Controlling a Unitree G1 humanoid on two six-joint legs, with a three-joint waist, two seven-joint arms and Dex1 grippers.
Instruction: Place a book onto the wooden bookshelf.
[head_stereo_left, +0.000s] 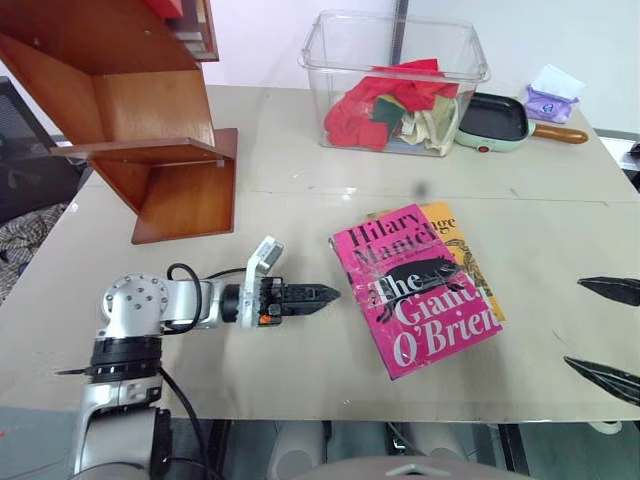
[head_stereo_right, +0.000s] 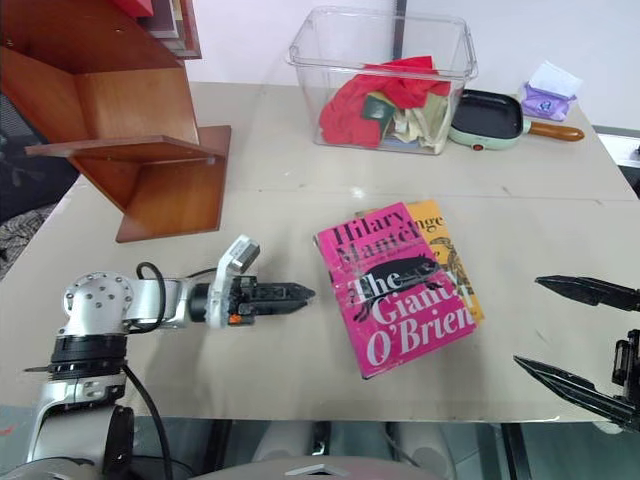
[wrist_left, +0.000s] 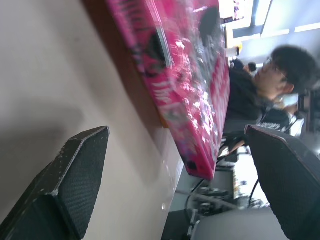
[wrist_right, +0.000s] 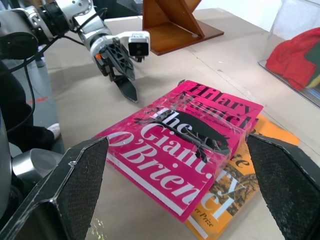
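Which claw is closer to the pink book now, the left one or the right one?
Left. The left claw points at the pink book from just beside its left edge; the right claw is farther off, past its right side.

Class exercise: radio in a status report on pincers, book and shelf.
Both pincers open, empty: left pincer beside pink book, right pincer apart. Book on yellow book. Wooden bookshelf path unblocked.

Bare table (head_stereo_left: 300, 380) lies open between left tool (head_stereo_left: 325, 294) and book (head_stereo_left: 415, 300).

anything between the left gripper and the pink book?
Nothing visible. The left gripper points at the pink book across bare table, jaws open. The book lies on top of a yellow-orange book.
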